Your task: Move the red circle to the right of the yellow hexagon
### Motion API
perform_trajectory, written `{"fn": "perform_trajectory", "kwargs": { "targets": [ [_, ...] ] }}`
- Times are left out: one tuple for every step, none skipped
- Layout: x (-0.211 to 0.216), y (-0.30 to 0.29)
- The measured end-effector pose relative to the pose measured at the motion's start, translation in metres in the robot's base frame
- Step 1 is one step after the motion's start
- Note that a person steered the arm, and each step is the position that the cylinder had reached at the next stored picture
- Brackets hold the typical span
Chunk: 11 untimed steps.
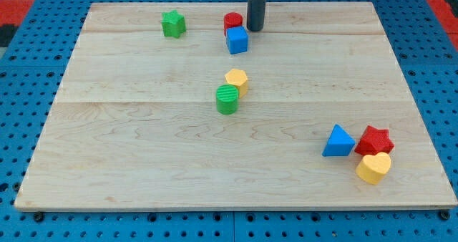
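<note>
Wooden board [143, 163] fills most of the frame, lying on a blue pegboard surface [28, 70]

Dark rod comes down from the top edge, just right of centre; the tip [255, 29] rests on the board near its top edge. No fingers on this arm to open or close, only the plain rod, holding nothing

Red circle [232, 21], a short red cylinder, sits just to the view's left of the tip, very near it; whether they touch I cannot tell. Blue cube [237, 40] stands right below the red circle, against it, and below-left of the tip

Green star [172, 23] lies in the upper left part of the board, well apart from the red circle

Yellow hexagon [237, 80] sits near the centre of the board, well below the red circle and the blue cube. Green circle [227, 99], a ribbed green cylinder, touches the hexagon at its lower left

So the red circle is above the yellow hexagon in the frame, roughly in line with it, not at its right

Lower right of the board holds a tight cluster: blue triangle [338, 142] at the left, red star [375, 140] just to its right, yellow heart [373, 167] below the star and touching it. All three well apart from the tip
</note>
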<state>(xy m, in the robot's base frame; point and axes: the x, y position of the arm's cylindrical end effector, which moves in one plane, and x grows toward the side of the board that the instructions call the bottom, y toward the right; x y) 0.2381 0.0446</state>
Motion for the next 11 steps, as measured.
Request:
{"fn": "perform_trajectory", "kwargs": {
  "targets": [
    [-0.004, -0.058],
    [0.035, -0.113],
    [0.084, -0.125],
    [0.109, -0.122],
    [0.126, -0.101],
    [0.131, -0.002],
    [0.083, 0.067],
    [0.026, 0.077],
    [0.004, 0.034],
    [0.030, -0.023],
    [0.059, -0.084]
  ]
}}
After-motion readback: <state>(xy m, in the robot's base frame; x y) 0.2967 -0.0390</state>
